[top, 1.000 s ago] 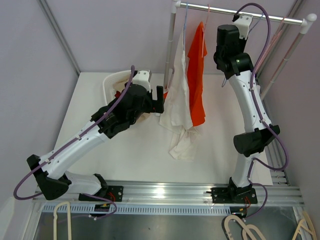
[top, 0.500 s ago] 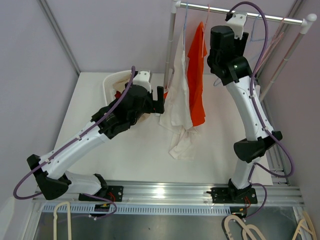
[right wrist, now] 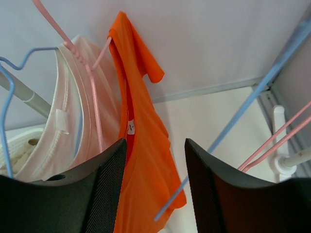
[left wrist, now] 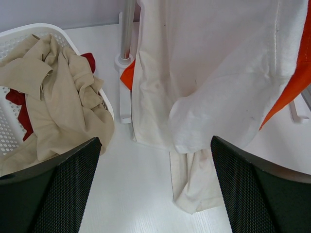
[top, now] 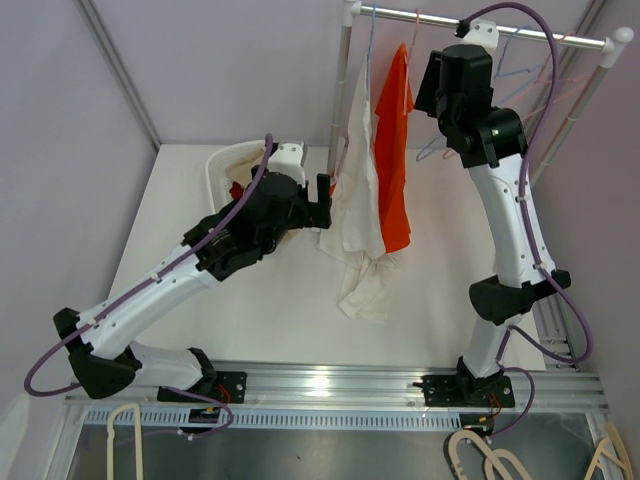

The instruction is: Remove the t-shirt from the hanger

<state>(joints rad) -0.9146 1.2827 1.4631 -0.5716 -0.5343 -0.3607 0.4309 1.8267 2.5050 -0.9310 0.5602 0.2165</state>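
An orange t-shirt [top: 395,170] hangs on a pink hanger [right wrist: 92,111] from the rack rail [top: 480,25]. A cream-white t-shirt [top: 358,200] hangs beside it on a blue hanger [right wrist: 9,82], its hem touching the table. My right gripper [top: 424,85] is open and empty, high up near the rail, just right of the orange shirt [right wrist: 146,145], which shows between its fingers [right wrist: 155,194]. My left gripper [top: 322,200] is open and empty, held well up at the left side of the white shirt [left wrist: 209,73], with its fingers apart [left wrist: 155,194] over the table.
A white basket [left wrist: 48,31] with beige and red clothes [left wrist: 58,97] stands left of the rack post [left wrist: 127,29]. Empty blue [right wrist: 243,111] and pink hangers [right wrist: 277,145] hang at the right of the rail. Loose hangers lie below the table's front edge [top: 480,455].
My right arm has risen and swung its gripper up toward the rail beside the orange shirt. The left arm and both shirts have stayed in place.
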